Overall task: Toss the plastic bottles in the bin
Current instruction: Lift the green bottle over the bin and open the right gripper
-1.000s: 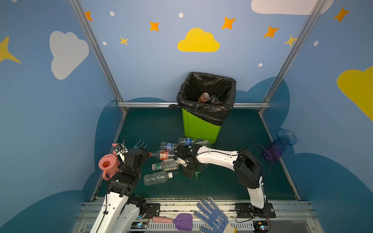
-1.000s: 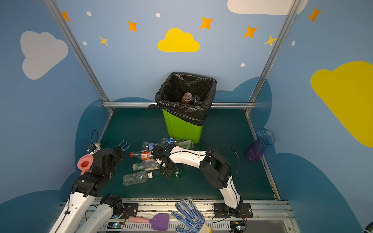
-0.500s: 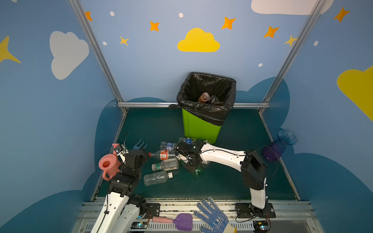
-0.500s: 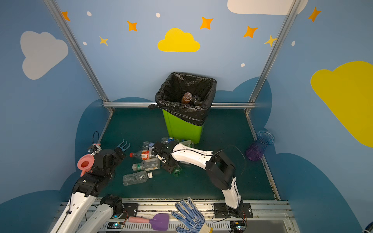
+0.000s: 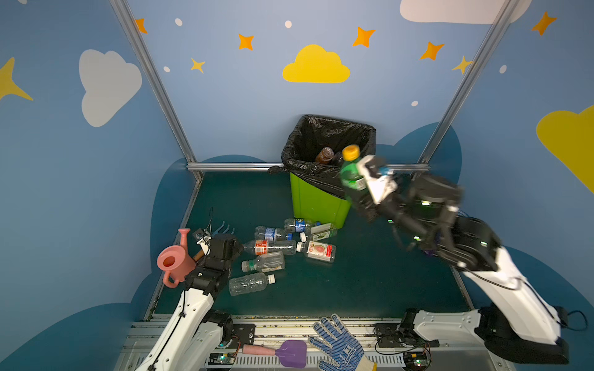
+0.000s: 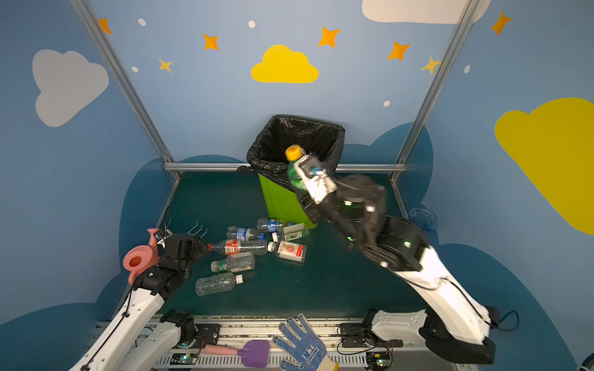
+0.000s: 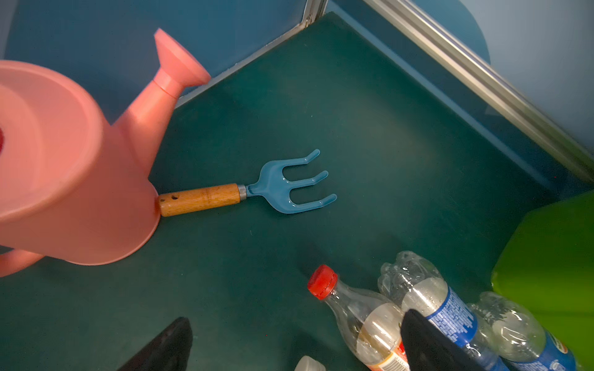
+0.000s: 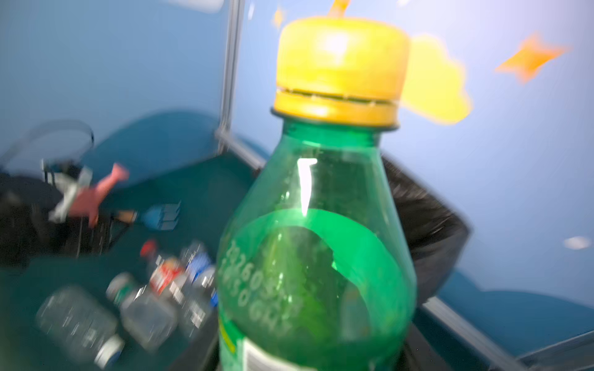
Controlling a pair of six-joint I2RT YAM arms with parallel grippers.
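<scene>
Got green bottle [image 5: 350, 176] with yellow cap pinched in right gripper [image 5: 366, 183], clamped round the lower body, cap up, tilted slightly. Same grip in right wrist view: filling the frame, black bag [image 8: 427, 231] right behind. Up in the air at rim height, by the near right corner of the bin [image 5: 316, 205] in both top views; can't tell if over the opening or just short. Reading blur on the right arm [image 5: 501, 289]. Bin standing toward the far edge of the desk [image 5: 369, 282], about mid-width, with a brown bottle [image 5: 324, 154] inside. Got left gripper [image 7: 295, 321] low near the desk's left edge, fingers [image 7: 427, 343] spread wide, gripping nothing; red-capped bottle [image 7: 360, 314] lying just ahead of the tips, partly under one finger in left wrist view. Counting seven loose bottles [image 5: 263, 261] lying on the desk, clustered between bin foot and left gripper. Also noting pink watering can [image 5: 175, 261] at left edge, blue hand rake [image 7: 247, 192] with handle end against the can, blue-purple vase [image 6: 422, 218] at right edge partly behind the right arm, blue-dotted glove [image 5: 337, 343] and purple scoop [image 5: 289, 351] on the rail [image 5: 266, 331] off the near edge.
</scene>
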